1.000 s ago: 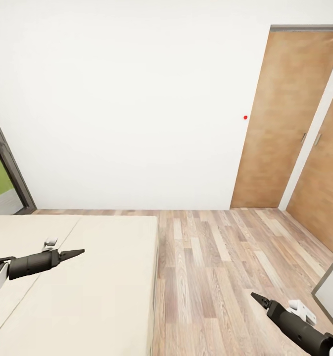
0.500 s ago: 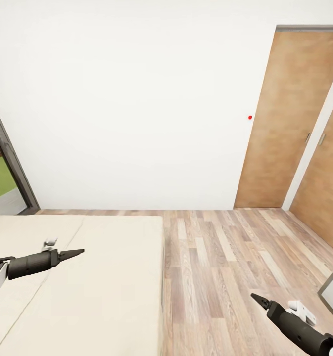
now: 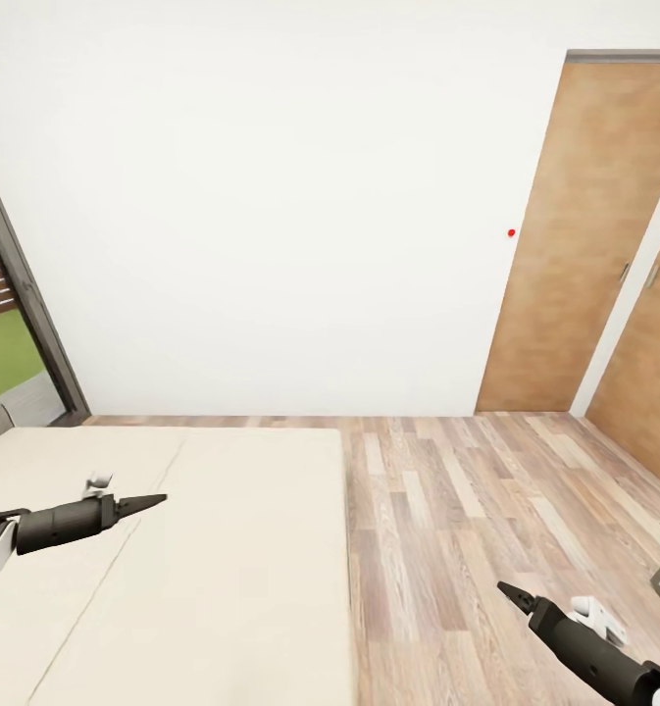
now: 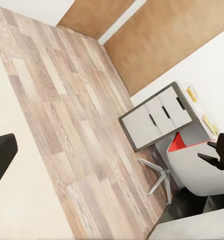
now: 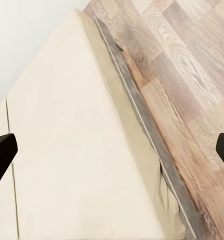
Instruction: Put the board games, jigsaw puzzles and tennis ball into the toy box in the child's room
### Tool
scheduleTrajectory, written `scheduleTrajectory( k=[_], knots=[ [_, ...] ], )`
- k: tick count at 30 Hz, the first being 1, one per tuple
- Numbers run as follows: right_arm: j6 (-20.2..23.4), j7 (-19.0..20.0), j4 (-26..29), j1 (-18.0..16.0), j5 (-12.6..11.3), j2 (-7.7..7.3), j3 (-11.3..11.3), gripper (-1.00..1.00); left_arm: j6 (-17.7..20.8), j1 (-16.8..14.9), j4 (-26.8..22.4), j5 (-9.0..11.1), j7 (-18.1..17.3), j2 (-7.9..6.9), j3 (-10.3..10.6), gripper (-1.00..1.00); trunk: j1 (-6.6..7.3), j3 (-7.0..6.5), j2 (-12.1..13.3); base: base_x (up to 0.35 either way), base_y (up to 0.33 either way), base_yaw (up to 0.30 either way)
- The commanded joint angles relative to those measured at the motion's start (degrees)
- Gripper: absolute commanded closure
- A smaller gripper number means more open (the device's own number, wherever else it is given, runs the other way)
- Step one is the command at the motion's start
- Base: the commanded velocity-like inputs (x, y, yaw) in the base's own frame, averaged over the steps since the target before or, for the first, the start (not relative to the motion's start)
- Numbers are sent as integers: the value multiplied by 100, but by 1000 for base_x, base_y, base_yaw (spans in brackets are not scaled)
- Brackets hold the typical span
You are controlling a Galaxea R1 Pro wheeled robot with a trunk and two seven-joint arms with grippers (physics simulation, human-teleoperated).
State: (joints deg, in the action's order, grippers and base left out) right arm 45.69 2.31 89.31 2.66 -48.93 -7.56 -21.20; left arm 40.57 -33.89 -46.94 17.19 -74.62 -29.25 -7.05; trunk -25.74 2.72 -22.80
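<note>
- left arm reaches in from the left edge, nearly level over the bed (image 3: pixel 202 549), pointing right; left gripper (image 3: pixel 145 504) tip looks like one thin point in head view, but left wrist view shows dark fingers (image 4: pixel 2 156) at opposite edges of the frame, so claw is spread apart, nothing in it
- right arm comes up from the near right corner, angled up-left over the wood-plank floor (image 3: pixel 447 510); right gripper (image 3: pixel 511 592) likewise a thin tip in head view; right wrist view has dark fingertips (image 5: pixel 2 152) at both frame edges, claw apart, nothing held
- one bed, beige mattress bare on the part seen, one seam running along it; grey frame edge shows in right wrist view
- task toys: cannot tell where, no game boxes on visible mattress
- left wrist view: one grey drawer unit (image 4: pixel 156 120) with three drawer fronts, small yellow items on its top too small to tell; one chair (image 4: pixel 191 170) with red and grey seat beside it
- two wooden doors (image 3: pixel 584 245) at far right, one red dot (image 3: pixel 511 233) on white wall, one dark-framed window (image 3: pixel 16 304) far left
</note>
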Motion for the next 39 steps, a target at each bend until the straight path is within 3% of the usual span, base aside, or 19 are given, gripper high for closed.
scheduleTrajectory(
  k=[1,39],
  knots=[
    [28,24,7,-2,19,0,-7,-100,56,-4,2,21,-9,-2,2,-100,-4,12,-12,0,278,0],
    [28,31,7,-2,35,9,-7,-100,56,-4,10,19,-9,-25,-7,-100,-4,12,-12,0,278,0]
  ],
)
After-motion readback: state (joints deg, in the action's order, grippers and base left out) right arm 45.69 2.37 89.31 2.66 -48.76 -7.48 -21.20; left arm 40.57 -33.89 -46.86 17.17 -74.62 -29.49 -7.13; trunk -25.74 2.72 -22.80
